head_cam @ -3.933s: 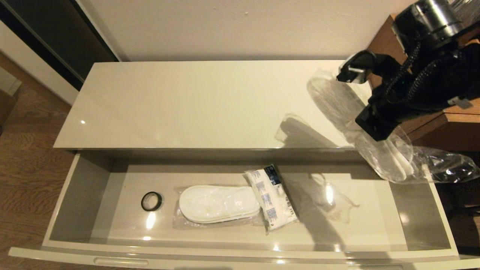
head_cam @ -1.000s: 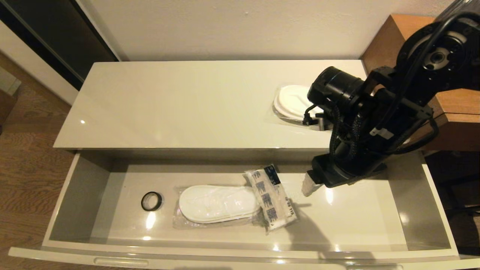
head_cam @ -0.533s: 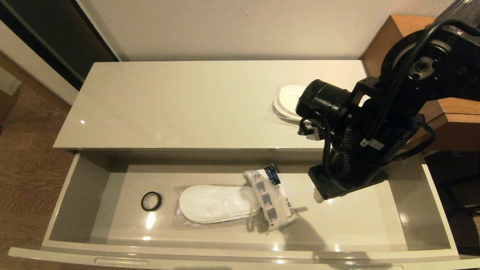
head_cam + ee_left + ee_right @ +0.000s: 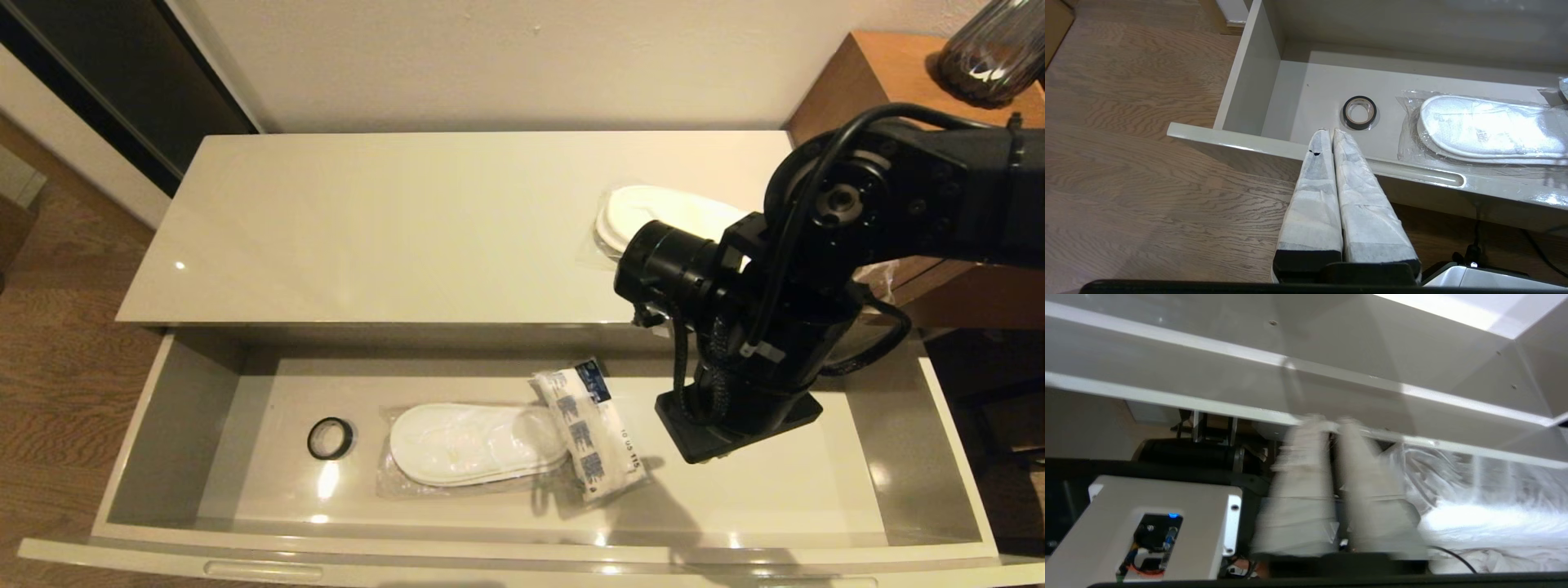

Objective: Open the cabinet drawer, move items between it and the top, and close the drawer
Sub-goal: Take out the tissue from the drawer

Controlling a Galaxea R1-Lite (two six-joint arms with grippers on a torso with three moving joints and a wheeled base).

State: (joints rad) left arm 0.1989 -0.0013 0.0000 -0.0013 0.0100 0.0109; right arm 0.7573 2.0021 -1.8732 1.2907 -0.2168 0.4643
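1. The cabinet drawer, a long shallow tray with smooth grey inner walls and a glossy cream face, stands fully pulled out. One flat pair of white slippers in a clear plastic bag and a soft white packet with blue printed panels lie on its floor, touching each other.
2. Change noted: a second bagged pair of white slippers, carried by the right arm a few seconds ago, now lies released on the top, a glossy cream-white reflective panel. That transfer appears complete.
3. Over the last second the right gripper has travelled down from the top into the drawer and sideways toward the packet. It now hangs just beside the packet, on its outer side, not visibly touching it. Its wrapped fingers stand slightly parted, holding nothing.
4. Judgement: the packet is probably the next item; its soft, slack film should crumple under a pinch.
5. A small black ring of tape lies well beyond the slippers from the right gripper.
6. The left gripper is parked outside the drawer front, fingers pressed together, empty.
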